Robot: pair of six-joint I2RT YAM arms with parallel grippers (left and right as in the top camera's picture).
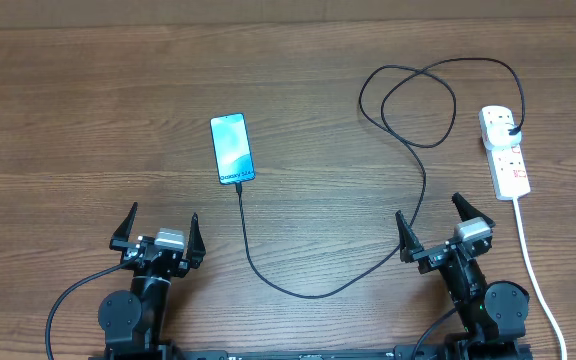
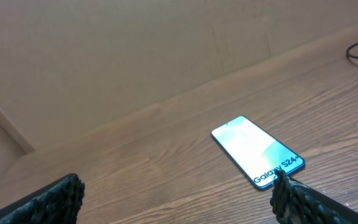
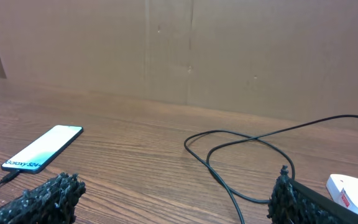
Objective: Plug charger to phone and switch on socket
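Observation:
The phone [image 1: 232, 149] lies screen-up on the wooden table, also visible in the left wrist view [image 2: 258, 151] and the right wrist view [image 3: 42, 149]. The charger's thin black cable [image 1: 423, 180] runs from the phone's near edge, where its tip meets the phone, loops across the table [image 3: 229, 140] and ends in a white plug seated in the white socket strip [image 1: 505, 150]. My left gripper [image 1: 163, 215] stands open, near and left of the phone, nothing between its fingers [image 2: 176, 186]. My right gripper [image 1: 428, 208] is open too [image 3: 179, 180], beside the cable, holding nothing.
The strip's thick white cord [image 1: 533, 270] trails toward the near edge, right of the right arm. A corner of the strip [image 3: 353, 190] shows past the right finger. A brown wall backs the table's far edge.

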